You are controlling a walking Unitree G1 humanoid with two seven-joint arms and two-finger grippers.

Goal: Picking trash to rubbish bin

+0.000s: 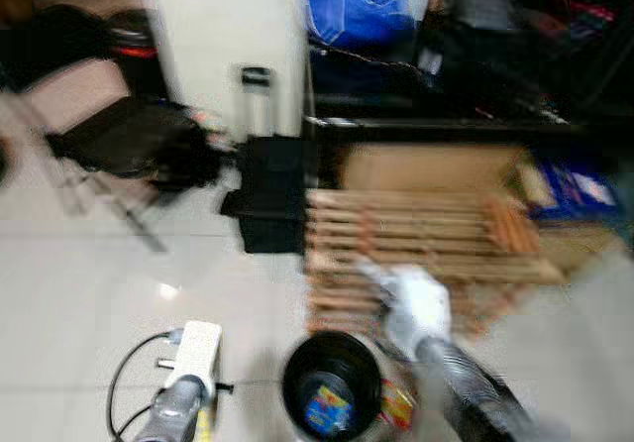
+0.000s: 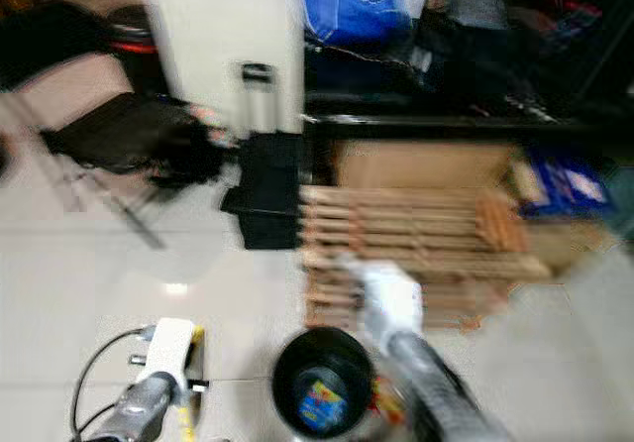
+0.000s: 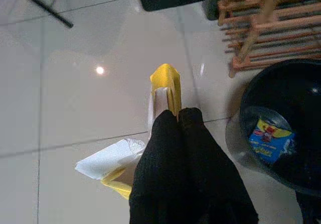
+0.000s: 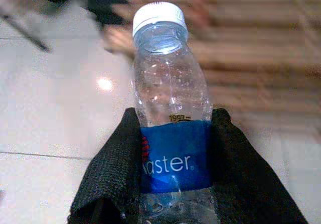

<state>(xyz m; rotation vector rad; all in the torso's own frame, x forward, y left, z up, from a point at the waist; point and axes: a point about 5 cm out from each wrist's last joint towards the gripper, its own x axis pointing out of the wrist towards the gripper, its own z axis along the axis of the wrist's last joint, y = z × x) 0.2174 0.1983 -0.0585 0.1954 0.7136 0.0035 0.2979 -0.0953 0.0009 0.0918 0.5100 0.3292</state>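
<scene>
Gripping a bottle (image 4: 170,133) between its fingers, the right end effector (image 4: 173,148) hangs beside the black bin (image 1: 332,383). The left end effector (image 3: 175,133) is closed on a yellow wrapper (image 3: 165,86) above the floor (image 3: 90,98), near the bin.

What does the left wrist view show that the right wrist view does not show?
Left wrist view: the left claw shut on a yellow and white wrapper, beside the black rubbish bin with a blue packet inside. Right wrist view: the right claw shut on a clear plastic bottle with a white cap and blue label. Both share the white tiled floor and the wooden slats.
</scene>
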